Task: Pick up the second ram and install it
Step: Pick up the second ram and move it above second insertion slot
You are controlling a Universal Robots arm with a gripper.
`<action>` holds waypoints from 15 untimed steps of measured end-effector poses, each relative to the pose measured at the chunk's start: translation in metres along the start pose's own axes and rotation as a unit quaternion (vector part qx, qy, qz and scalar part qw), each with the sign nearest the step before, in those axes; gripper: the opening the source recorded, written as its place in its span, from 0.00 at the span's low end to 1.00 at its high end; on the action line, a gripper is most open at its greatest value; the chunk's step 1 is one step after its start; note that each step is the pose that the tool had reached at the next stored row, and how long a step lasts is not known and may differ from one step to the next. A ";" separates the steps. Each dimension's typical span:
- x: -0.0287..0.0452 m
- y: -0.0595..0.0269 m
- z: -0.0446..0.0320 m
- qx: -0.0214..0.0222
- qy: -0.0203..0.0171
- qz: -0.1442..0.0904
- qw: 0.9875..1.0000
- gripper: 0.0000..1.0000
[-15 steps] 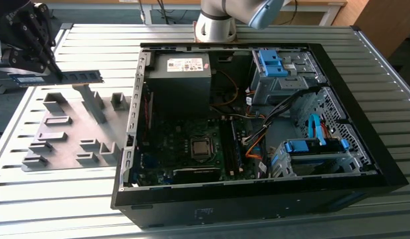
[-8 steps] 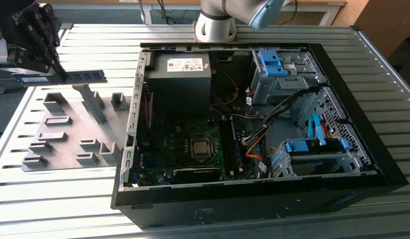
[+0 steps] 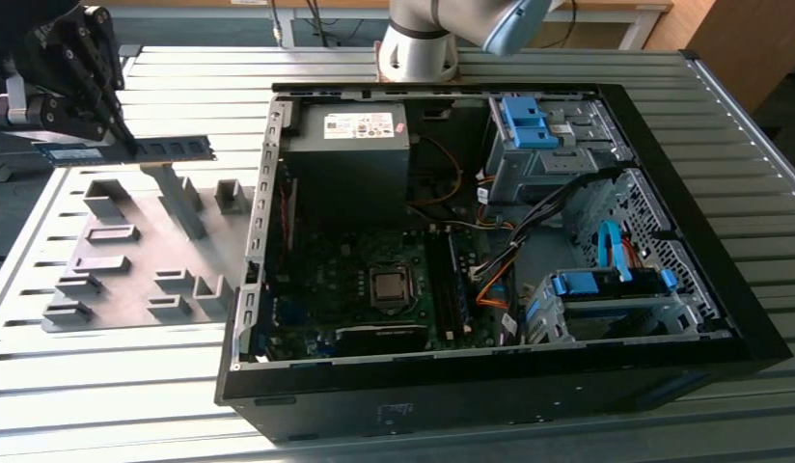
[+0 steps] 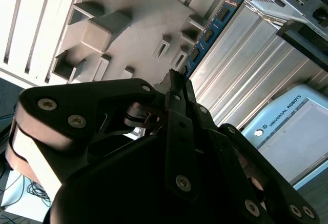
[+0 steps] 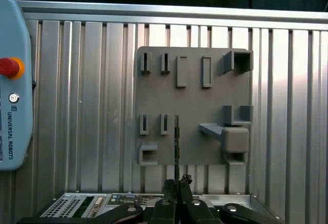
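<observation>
A: The second ram (image 3: 177, 149), where?
B: Ten o'clock in the exterior view, above the grey fixture plate (image 3: 138, 256), nine o'clock of the computer case (image 3: 501, 397)
A: And the gripper (image 3: 123, 141)?
B: Clamped near its middle

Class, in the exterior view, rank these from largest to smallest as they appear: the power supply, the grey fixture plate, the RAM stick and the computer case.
1. computer case
2. grey fixture plate
3. power supply
4. RAM stick, plainly smallest, though held raised above the table

Ribbed metal table (image 3: 127, 386), matt plastic fixture plate (image 3: 143, 257), black sheet-metal computer case (image 3: 501, 400), matt black claw (image 5: 177, 182), circuit-board second ram (image 3: 174, 149)
</observation>
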State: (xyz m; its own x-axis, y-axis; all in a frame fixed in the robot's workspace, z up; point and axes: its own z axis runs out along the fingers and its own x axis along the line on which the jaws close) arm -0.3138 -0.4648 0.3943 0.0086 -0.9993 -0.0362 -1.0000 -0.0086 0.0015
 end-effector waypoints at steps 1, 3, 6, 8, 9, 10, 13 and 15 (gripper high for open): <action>0.0000 -0.0007 0.0000 0.000 0.000 0.000 1.000 0.14; 0.0000 -0.0023 0.0000 0.000 0.000 0.000 1.000 0.14; 0.0000 -0.0053 0.0000 0.000 0.000 0.000 1.000 0.14; 0.0000 -0.0071 0.0000 0.000 0.000 0.000 1.000 0.14; 0.0001 -0.0080 0.0000 0.000 0.000 0.000 1.000 0.14; 0.0001 -0.0090 0.0000 0.000 0.000 0.000 1.000 0.14; 0.0001 -0.0119 0.0000 0.000 0.000 0.000 1.000 0.14; 0.0001 -0.0137 0.0000 0.000 0.000 0.000 1.000 0.14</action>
State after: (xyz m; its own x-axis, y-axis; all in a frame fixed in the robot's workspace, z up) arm -0.3001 -0.4648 0.3943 0.0086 -0.9993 -0.0361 -1.0000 -0.0086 0.0015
